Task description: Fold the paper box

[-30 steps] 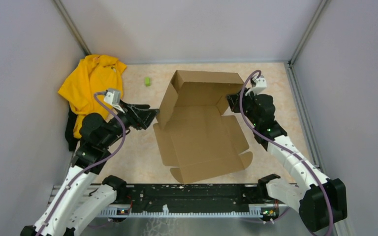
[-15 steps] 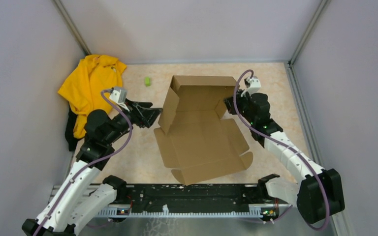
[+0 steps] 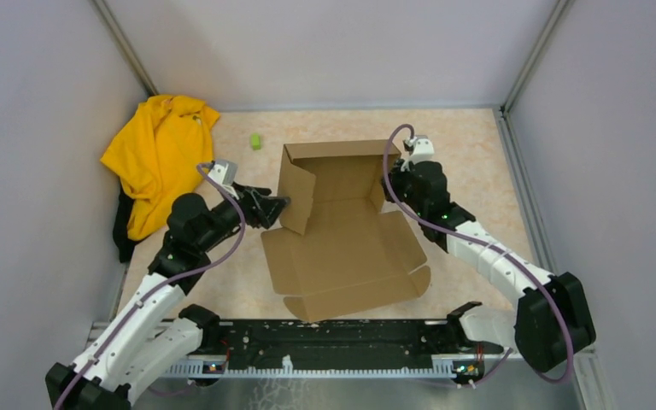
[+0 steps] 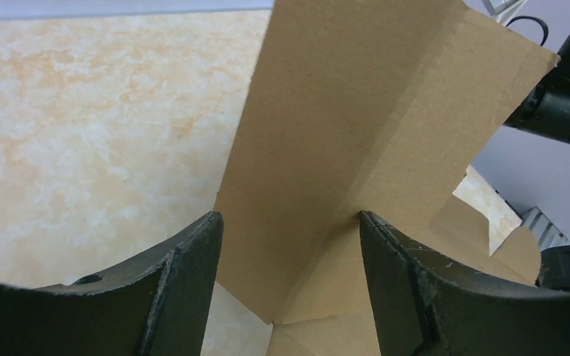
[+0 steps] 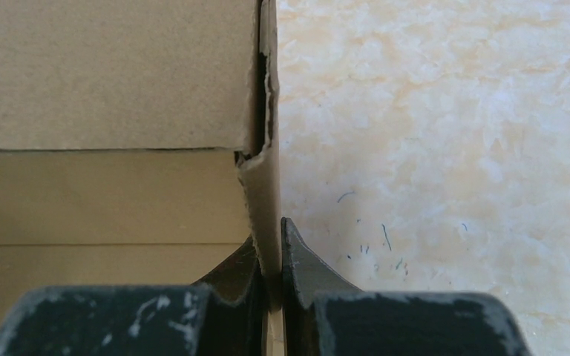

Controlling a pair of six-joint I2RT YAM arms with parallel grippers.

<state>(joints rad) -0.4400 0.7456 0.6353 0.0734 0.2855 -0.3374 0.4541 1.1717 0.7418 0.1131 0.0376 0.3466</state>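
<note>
**Work cell.** The tabletop (image 3: pixel 478 154) has a beige, marbled finish. Plain grey panels close it on three sides: a back wall (image 3: pixel 333 51), a left wall (image 3: pixel 26 128) and a right wall (image 3: pixel 615 128). Metal posts (image 3: pixel 530 51) stand at the two far corners. A black mounting rail (image 3: pixel 333 342) runs along the near edge and carries both arm bases. In the right wrist view, the tabletop (image 5: pixel 453 111) shows short dark scuff marks near the fingers.

**Task item.** The paper box (image 3: pixel 342 239) lies near the centre of the tabletop. Its base panel and near flaps are flat. The far panel and two side flaps are raised.

**Left end effector** (image 3: pixel 278 205). Fingers are spread. In the left wrist view, the end effector (image 4: pixel 289 222) faces the raised left flap of the paper box (image 4: pixel 356 111), which stands ahead of the two fingers (image 4: pixel 193 252). Contact with the flap cannot be confirmed.

**Right end effector** (image 3: pixel 390 184). Fingers are pressed together, pinching the raised right flap. In the right wrist view, the end effector (image 5: pixel 271 252) grips the thin cardboard edge of the paper box (image 5: pixel 111 74).

**Other items.** A yellow garment (image 3: pixel 158 149) lies crumpled in the far left corner. A small green object (image 3: pixel 256 141) sits between the garment and the box, apart from both.
</note>
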